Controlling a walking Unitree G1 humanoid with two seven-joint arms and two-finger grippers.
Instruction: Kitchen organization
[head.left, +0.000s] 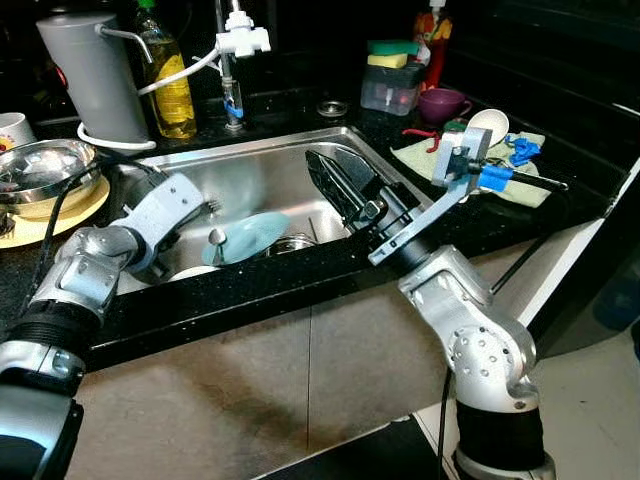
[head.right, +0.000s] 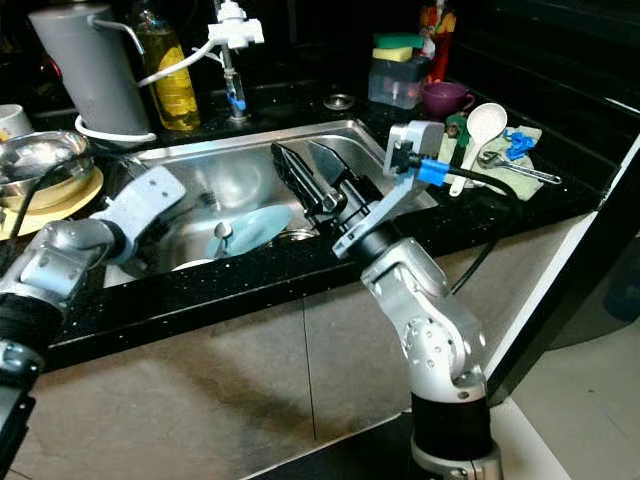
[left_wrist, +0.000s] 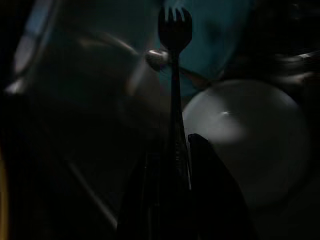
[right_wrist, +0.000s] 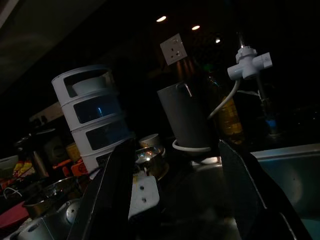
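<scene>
Down inside the stainless steel sink (head.left: 270, 170), the left gripper (left_wrist: 172, 165) pinches a dark metal fork (left_wrist: 174, 75), its long axis running straight out over the turquoise plate (head.left: 250, 235). Above the basin, the right gripper (right_wrist: 175, 185) hovers spread, farther off.

The left gripper's tips are hidden behind its wrist down in the sink (head.left: 260, 170). The fork (left_wrist: 173, 75) handle's end is lost between dark fingers (left_wrist: 210, 190). A bowl (head.left: 195, 271) shows only its rim.
</scene>
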